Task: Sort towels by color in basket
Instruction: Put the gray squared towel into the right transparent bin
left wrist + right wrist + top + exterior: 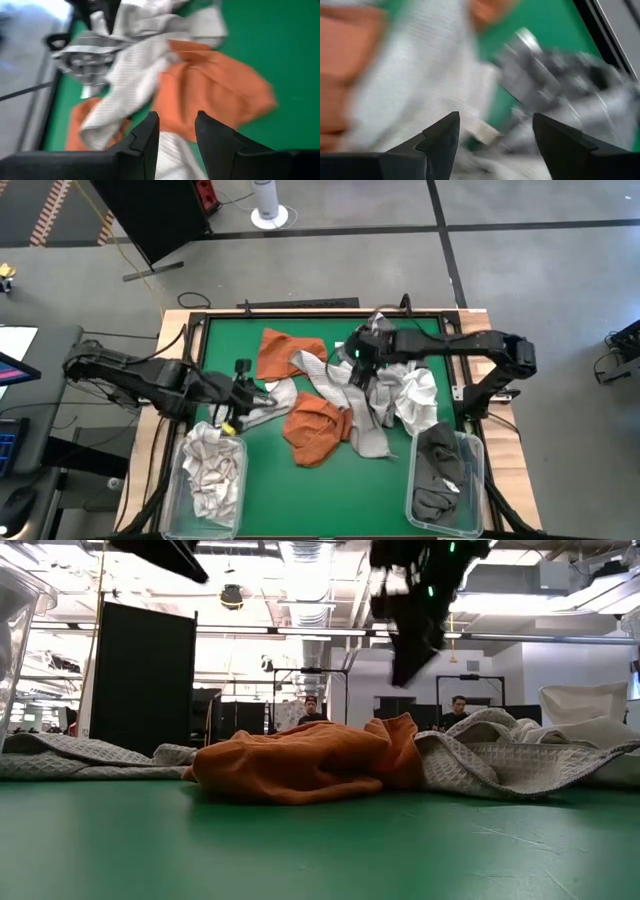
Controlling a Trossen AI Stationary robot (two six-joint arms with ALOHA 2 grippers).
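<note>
The towels (330, 405) lie in a loose heap in the middle of the green desk (270, 490), grey-white ones tangled with two orange ones (315, 428). Two clear bins stand at the near corners: the left bin (212, 475) holds checked towels, the right bin (445, 478) holds dark grey ones.

The left claw (246, 392) is seen at the left side of the heap, high over the desk, where a pale towel (272, 402) ends. In its wrist view the fingers (145, 137) are narrowly parted, with pale cloth showing in the gap; whether this cloth is truly pinched cannot be told. The right claw (358, 360) hangs above the far-right part of the heap, released, with its jaws wide apart and nothing between them.

The next step is judged to be the pulling out of one pale towel towards the left bin. To do it well, only one layer should be taken at the free edge, and it should be lifted slowly and high, so that the orange towel lying on it slides off and is not dragged along. If both cloths rise together, the heap could be held down by the right claw. The colour should be checked before the towel is dropped in a bin.
</note>
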